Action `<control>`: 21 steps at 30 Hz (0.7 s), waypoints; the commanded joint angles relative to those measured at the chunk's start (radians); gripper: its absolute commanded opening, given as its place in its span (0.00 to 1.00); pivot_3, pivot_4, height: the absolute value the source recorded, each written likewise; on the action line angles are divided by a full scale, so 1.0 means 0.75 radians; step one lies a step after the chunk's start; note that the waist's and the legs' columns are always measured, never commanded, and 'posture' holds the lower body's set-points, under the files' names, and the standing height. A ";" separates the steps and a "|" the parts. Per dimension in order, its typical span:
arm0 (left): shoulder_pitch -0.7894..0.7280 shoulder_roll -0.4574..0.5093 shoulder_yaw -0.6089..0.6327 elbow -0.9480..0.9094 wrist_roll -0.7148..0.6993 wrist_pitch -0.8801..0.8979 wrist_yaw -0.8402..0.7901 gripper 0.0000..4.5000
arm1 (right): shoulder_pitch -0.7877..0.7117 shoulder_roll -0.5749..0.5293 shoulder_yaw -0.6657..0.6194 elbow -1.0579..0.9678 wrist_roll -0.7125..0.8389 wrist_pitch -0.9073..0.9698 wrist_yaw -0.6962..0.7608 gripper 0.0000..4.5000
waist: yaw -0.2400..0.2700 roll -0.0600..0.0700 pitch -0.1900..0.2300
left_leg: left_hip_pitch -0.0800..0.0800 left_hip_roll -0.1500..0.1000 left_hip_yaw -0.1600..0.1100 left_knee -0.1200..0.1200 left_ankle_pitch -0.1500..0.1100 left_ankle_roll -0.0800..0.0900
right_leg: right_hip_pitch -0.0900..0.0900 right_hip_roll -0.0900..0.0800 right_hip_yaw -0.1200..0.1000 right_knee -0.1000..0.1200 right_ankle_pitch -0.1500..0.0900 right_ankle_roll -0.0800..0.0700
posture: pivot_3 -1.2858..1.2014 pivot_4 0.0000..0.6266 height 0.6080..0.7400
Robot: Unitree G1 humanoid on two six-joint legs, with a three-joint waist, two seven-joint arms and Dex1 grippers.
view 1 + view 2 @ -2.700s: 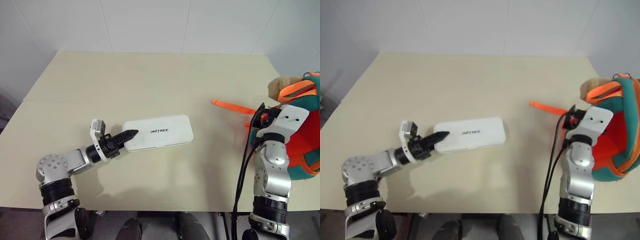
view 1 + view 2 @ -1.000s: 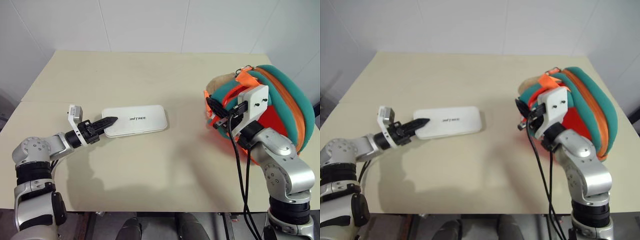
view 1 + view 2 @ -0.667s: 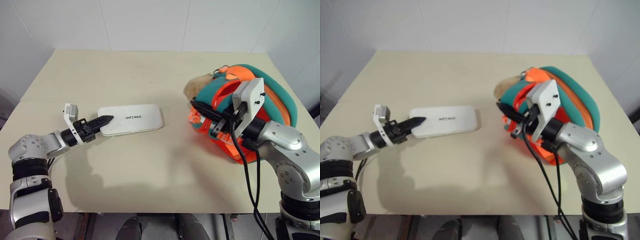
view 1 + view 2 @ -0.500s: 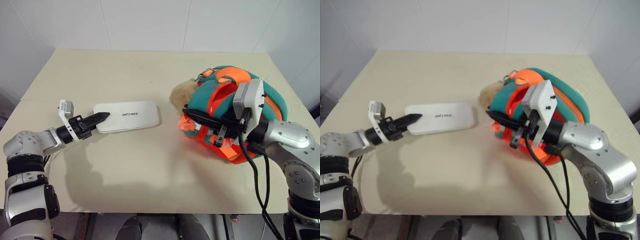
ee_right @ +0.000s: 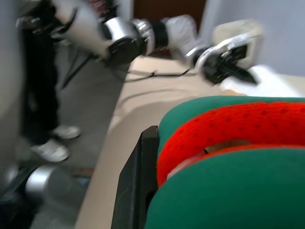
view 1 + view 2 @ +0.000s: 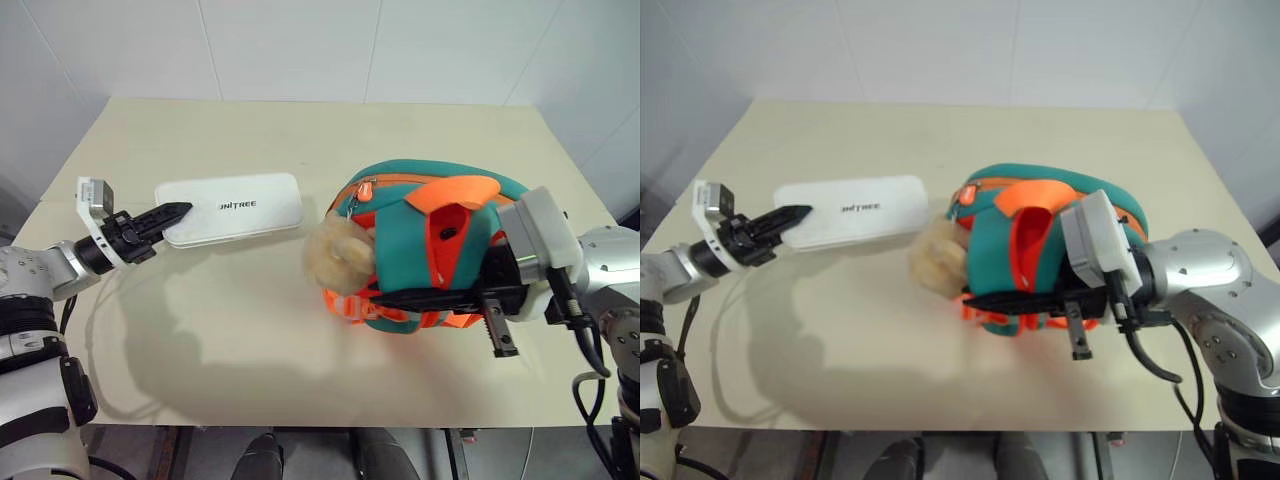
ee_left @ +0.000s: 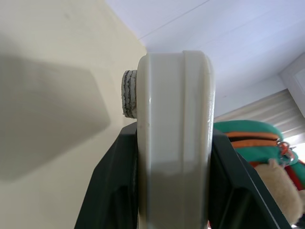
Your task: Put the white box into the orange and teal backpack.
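Worktop [image 6: 300,140] carries the orange and teal backpack [image 6: 425,245] mid-right, right gripper [image 6: 400,300] jaws clamped on its lower edge. White box [image 6: 235,205] sits lifted at left, left gripper [image 6: 165,214] pinching its end. Risk: bag mouth looks shut, prob. blocks entry; end-only pinch may let box droop.

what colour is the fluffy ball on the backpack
Tan or cream; the plush ball shows best in the left eye view.
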 commanded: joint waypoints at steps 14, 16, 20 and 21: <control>0.318 -0.017 0.296 -0.694 -0.237 -0.265 -0.159 0.29 | -0.022 -0.040 0.108 0.345 -0.252 -0.295 0.379 0.11 | -0.002 0.000 0.000 | 0.000 0.001 0.001 0.007 0.000 -0.003 | 0.000 0.000 0.001 0.000 0.000 0.000 | 0.52 0.24 1.00; 0.355 -0.013 0.326 -0.750 -0.266 -0.283 -0.158 0.29 | -0.029 -0.030 0.121 0.354 -0.260 -0.300 0.377 0.11 | -0.001 0.000 0.000 | 0.000 0.001 0.001 0.008 -0.001 -0.002 | 0.001 0.000 0.001 0.000 0.000 0.000 | 0.52 0.24 1.00; 0.400 -0.005 0.329 -0.849 -0.301 -0.317 -0.167 0.29 | -0.031 -0.019 0.128 0.359 -0.264 -0.294 0.370 0.11 | 0.001 0.000 0.000 | 0.001 0.001 0.001 0.009 -0.002 0.000 | 0.001 0.000 0.001 0.001 0.000 0.000 | 0.52 0.24 1.00; 0.406 -0.004 0.323 -0.862 -0.305 -0.325 -0.169 0.29 | -0.029 -0.019 0.128 0.357 -0.263 -0.292 0.370 0.11 | 0.003 0.000 0.000 | 0.001 0.001 0.001 0.010 -0.002 0.000 | 0.002 0.000 0.001 0.001 0.000 0.000 | 0.52 0.24 1.00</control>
